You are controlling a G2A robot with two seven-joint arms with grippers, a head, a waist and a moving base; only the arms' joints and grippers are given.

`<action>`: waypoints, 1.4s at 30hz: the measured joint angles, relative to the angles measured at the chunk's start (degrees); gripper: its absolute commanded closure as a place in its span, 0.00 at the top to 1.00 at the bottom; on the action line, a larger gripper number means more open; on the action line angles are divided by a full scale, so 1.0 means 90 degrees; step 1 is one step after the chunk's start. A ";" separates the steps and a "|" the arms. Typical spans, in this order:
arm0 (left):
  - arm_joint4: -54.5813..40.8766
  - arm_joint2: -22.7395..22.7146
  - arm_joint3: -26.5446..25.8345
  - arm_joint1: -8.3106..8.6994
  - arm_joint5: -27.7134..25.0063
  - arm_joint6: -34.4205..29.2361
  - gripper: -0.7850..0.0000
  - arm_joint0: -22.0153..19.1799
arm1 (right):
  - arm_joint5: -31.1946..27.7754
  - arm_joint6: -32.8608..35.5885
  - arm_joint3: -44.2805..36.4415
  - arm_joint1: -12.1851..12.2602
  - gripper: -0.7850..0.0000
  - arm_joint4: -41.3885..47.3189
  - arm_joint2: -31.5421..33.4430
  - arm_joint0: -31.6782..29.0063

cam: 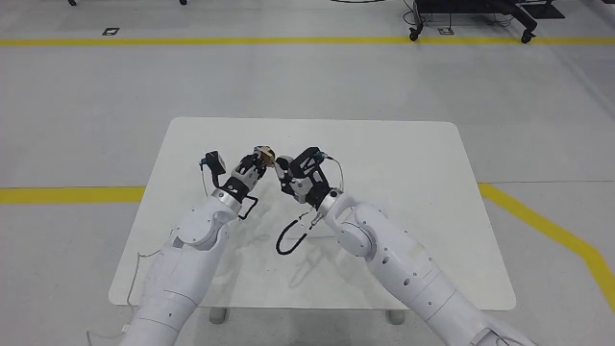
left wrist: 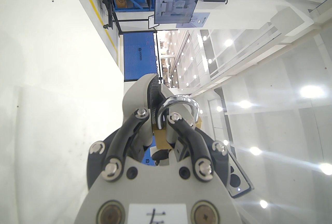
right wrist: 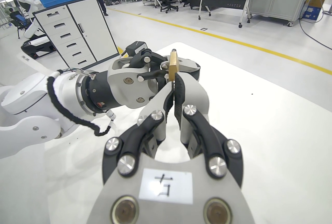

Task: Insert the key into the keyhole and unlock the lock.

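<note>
Right claw [right wrist: 173, 83] pinched narrow, tips touching the lock [right wrist: 173, 66] at its lower end (whatever sits between the pads is hidden). Lock: brass, upright, raised above the desk [right wrist: 259, 131]. Just beyond the lock, left claw [left wrist: 159, 91] clamps its shackle, body outside the fingers.

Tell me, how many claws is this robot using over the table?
2. The left claw holds a brass padlock above the white table; the right claw, pinched shut, has its tips at the padlock.
</note>
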 measured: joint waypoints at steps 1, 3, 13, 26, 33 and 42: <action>-0.0006 -0.0006 0.0002 0.0000 0.0006 -0.0007 0.00 -0.0002 | 0.0000 0.0000 0.0000 0.0000 1.00 -0.0001 0.0000 0.0000; -0.0024 -0.0033 0.0007 0.0000 0.0025 -0.0021 0.00 -0.0009 | 0.0001 0.0001 -0.0001 0.0001 1.00 -0.0001 0.0000 0.0000; 0.0693 -0.0123 -0.0109 0.0038 -0.0173 0.0281 0.00 0.0005 | -0.0295 -0.0050 -0.0102 0.0014 1.00 0.0467 0.0203 -0.0159; 0.0747 -0.0118 -0.0196 0.0021 -0.0076 0.0284 0.00 0.0065 | -0.2047 0.1726 0.0021 0.0163 0.00 0.4291 0.1115 -0.0432; -0.1480 -0.0253 0.0426 -0.0046 0.1271 -0.1126 0.00 -0.0212 | -0.3688 0.3037 0.0593 0.0156 0.00 0.6756 0.1059 -0.0184; -0.2166 -0.0133 0.1077 -0.0092 0.1806 -0.2204 0.00 -0.0592 | -0.3859 0.3418 0.1266 0.0092 0.00 0.6753 0.0761 0.0293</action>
